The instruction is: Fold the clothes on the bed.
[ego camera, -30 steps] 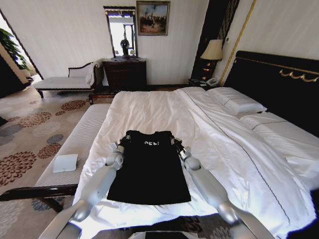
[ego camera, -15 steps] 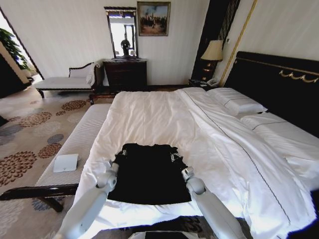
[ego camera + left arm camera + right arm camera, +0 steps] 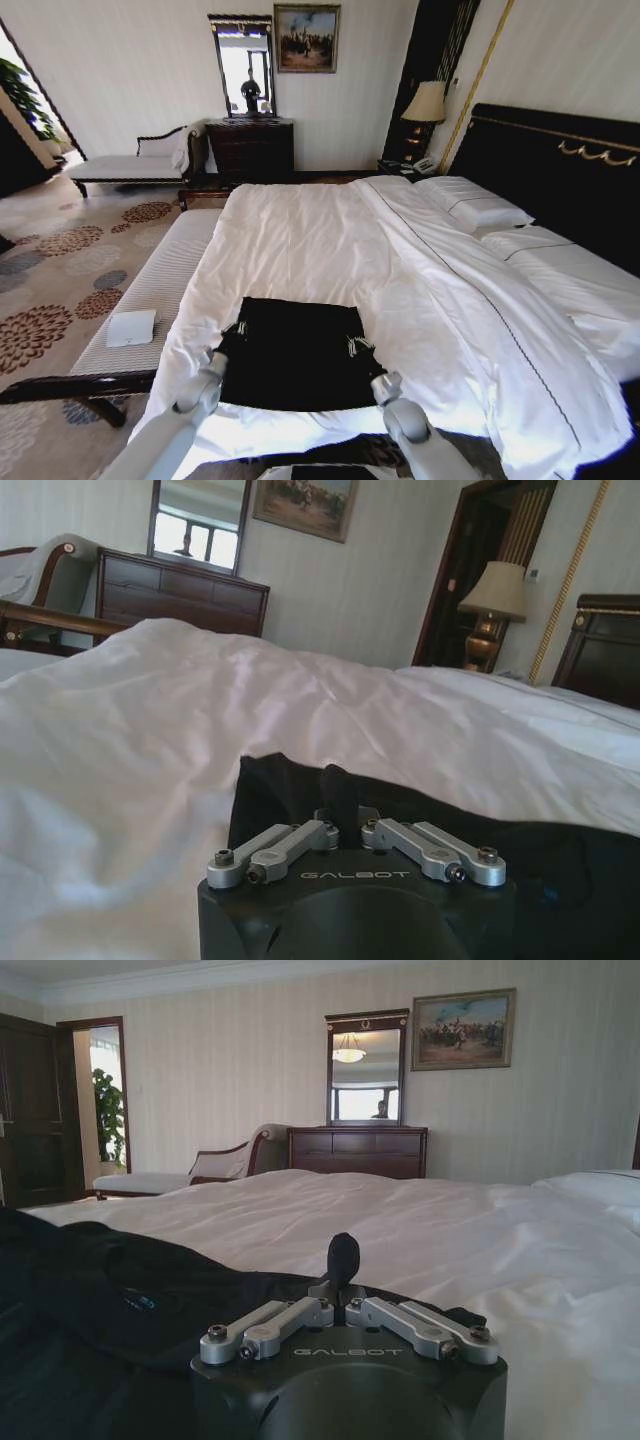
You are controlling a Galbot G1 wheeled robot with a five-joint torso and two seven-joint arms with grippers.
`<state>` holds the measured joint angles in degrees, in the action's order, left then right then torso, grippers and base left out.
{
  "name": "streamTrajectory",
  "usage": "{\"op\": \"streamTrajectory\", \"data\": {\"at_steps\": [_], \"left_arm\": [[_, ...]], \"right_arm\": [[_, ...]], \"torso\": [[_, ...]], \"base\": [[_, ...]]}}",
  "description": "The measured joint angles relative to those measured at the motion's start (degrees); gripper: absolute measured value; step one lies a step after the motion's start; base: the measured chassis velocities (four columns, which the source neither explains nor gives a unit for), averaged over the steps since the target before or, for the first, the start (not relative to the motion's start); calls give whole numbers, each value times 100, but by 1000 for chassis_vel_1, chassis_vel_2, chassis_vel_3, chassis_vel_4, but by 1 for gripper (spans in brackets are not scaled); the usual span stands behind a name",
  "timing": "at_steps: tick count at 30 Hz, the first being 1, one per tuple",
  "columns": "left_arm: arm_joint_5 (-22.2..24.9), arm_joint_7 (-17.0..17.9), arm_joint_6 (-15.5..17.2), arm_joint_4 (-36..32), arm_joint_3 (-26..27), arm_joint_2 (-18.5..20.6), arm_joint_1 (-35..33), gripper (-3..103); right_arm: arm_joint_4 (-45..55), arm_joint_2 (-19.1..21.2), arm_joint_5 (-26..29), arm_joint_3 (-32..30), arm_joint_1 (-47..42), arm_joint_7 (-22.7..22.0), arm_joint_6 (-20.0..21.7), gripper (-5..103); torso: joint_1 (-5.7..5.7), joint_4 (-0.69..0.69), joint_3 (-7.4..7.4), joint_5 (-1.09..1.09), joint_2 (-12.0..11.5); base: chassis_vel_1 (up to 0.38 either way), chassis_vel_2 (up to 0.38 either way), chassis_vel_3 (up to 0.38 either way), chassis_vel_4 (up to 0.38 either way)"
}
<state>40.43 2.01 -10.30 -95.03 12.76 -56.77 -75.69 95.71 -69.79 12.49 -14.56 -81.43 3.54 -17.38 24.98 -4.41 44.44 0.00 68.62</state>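
The clothes, one black T-shirt, lie near the foot of the white bed, doubled over into a short rectangle with no lettering showing. My left gripper is shut on the shirt's left folded edge; the left wrist view shows black cloth pinched at that gripper. On the right folded edge, my right gripper is shut too. In the right wrist view a tuft of black fabric stands up between the fingertips of that gripper. Both hold the cloth low over the duvet.
A white-cushioned bench with a small white box runs along the bed's left side. Pillows and the dark headboard are at the right. A dresser, lamp and chaise stand by the far wall.
Both grippers have drawn back toward me with the shirt's far edge, laying the upper half over the lower half. The lettering is now hidden and the black shape is shorter.
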Motion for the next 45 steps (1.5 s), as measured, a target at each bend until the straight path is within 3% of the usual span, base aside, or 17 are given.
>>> {"op": "streamTrajectory", "data": {"at_steps": [11,33,45], "left_arm": [[-591,8,-115,-115,214,-132,-521,4],[-841,38,-184,-610,636,-165,-1330,4],[-1009,9,-219,-553,708,-331,-1467,4]], "right_arm": [[482,13,231,-163,-501,63,12,0],[892,-92,243,-476,-1595,285,-45,0],[881,-110,138,-479,-1684,298,-59,0]], "torso": [[0,-1,0,0,0],[1,-1,1,0,0],[1,-1,1,0,0]], "base": [[0,0,0,0],[0,0,0,0],[0,0,0,0]]}}
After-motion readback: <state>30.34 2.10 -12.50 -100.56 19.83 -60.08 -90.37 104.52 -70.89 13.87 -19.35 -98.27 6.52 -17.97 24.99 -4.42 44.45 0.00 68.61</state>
